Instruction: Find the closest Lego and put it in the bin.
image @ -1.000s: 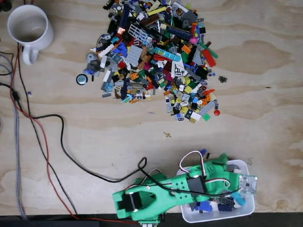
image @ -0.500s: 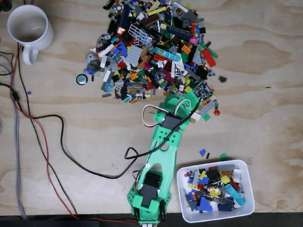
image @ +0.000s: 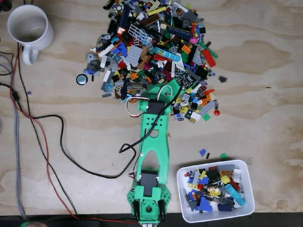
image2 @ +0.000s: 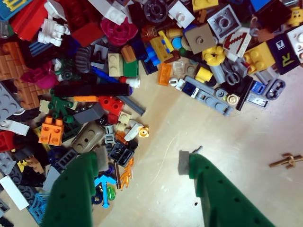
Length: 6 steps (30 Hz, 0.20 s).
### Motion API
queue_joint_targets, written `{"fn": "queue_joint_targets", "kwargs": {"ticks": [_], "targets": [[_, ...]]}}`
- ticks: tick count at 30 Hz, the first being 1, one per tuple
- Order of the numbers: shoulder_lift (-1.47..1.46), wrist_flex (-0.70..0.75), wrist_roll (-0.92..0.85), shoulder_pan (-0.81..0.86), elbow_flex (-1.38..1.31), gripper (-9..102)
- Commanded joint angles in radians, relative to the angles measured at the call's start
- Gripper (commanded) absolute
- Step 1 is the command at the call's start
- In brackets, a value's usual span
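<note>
While the green arm (image: 154,142) is stretched over the Lego pile's (image: 156,52) near edge, the gripper (image2: 137,165) is seen spread apart above bare wood; the bin (image: 215,215) sits beside the arm's base.

No legible text, labels or numbers on anything, except an "R" on a dark tile.

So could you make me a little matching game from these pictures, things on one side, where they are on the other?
Fixed view.
Things:
1. mug
2. bin
3. Lego pile
4. claw

Places:
A. bottom right, partly filled with bricks
B. reaching into the pile's lower edge, jaws apart
C. top left corner
D. top middle of the table

Pairs: 1-C, 2-A, 3-D, 4-B
</note>
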Motion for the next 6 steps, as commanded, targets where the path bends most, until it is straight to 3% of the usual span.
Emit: {"fn": "queue_joint_targets", "kwargs": {"ticks": [1,6], "targets": [[0.017,-0.002,-0.018,0.009,-0.084,22],[0.026,0.012,-0.025,0.009,-0.1,21]]}}
